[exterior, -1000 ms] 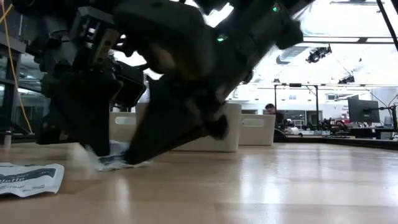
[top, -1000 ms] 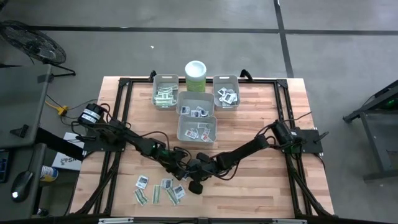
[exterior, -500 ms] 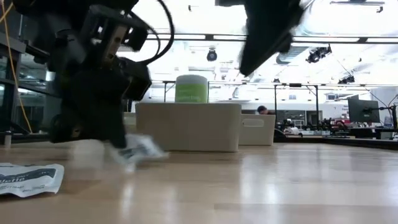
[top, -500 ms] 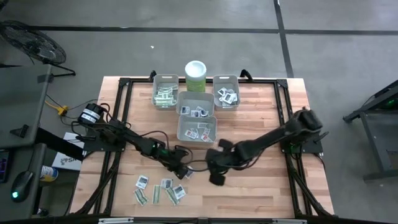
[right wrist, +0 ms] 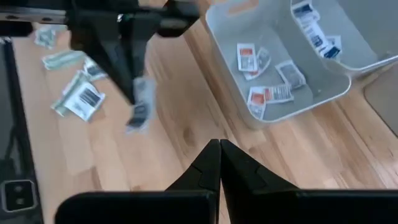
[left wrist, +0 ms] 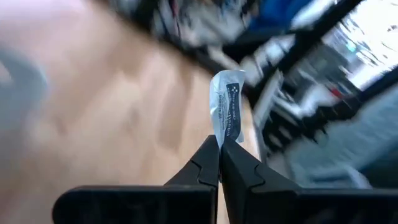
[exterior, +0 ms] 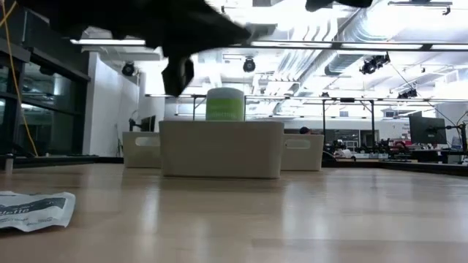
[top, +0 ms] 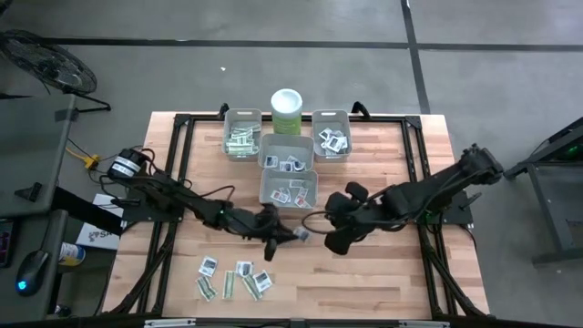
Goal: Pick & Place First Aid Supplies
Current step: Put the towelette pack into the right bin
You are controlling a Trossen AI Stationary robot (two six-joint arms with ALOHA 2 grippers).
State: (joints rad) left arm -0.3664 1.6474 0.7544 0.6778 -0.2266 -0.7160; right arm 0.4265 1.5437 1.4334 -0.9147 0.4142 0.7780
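**Left pincer holding one packet above the counter**

The left pincer (top: 293, 234) is hanging over the middle of the counter (top: 383, 282), clenched on a single packet (left wrist: 227, 112). From the wrist view, that packet is a small flat white paper piece with dark print down its face and a slightly crinkled edge, and it is sticking up out of the fingertips (left wrist: 211, 163), pinched by its lower end. Seen from above, it is sitting just at 6 o'clock of the nearest grey bin (top: 289, 189), not touching it.

The right pincer (top: 332, 244) is waiting just at 3 o'clock of the left one, its jaws pressed together with nothing between them.

The loose packets (top: 234, 278) are lying scattered on the wood at about 7 o'clock from the held one: narrow pale green-white strips mixed with small white squares carrying dark print. More of the same are lying in the four grey bins toward 12 o'clock, the strips in the far left bin (top: 241, 133) and printed squares in the others. A pale green canister (top: 287, 111) with a white lid is standing between the two far bins.
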